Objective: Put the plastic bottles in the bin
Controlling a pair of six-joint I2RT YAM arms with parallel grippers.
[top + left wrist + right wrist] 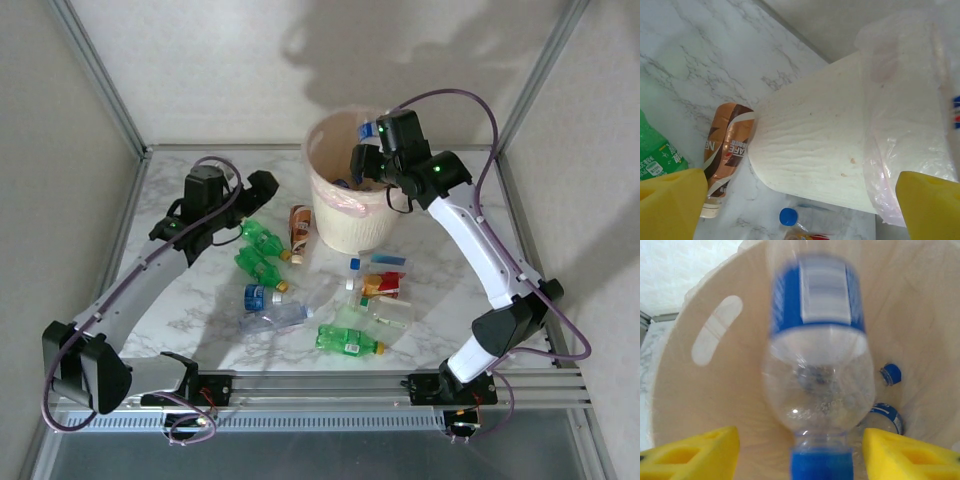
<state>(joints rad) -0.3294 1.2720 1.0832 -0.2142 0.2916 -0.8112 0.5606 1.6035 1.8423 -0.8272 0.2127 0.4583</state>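
Note:
The bin [345, 225] stands at the back centre, a pinkish liner over its rim. My right gripper [368, 160] hangs over its mouth. In the right wrist view its yellow fingers [700, 450] stand apart from a blurred clear bottle [817, 375] with a blue label and cap, neck towards the camera, inside the bin [695, 405]. Two blue-capped bottles [890, 374] lie at the bottom. My left gripper [262, 190] is open and empty beside the bin [830, 145], near a brown-orange bottle [727, 150]. Green bottles [262, 240] and clear bottles [270, 318] lie on the table.
More bottles lie scattered in front of the bin: a green one [348, 341] near the front rail, a red-labelled one [382, 285], a blue-capped clear one [789, 216]. Metal frame posts and white walls close in the marble table [200, 300] at the back and sides.

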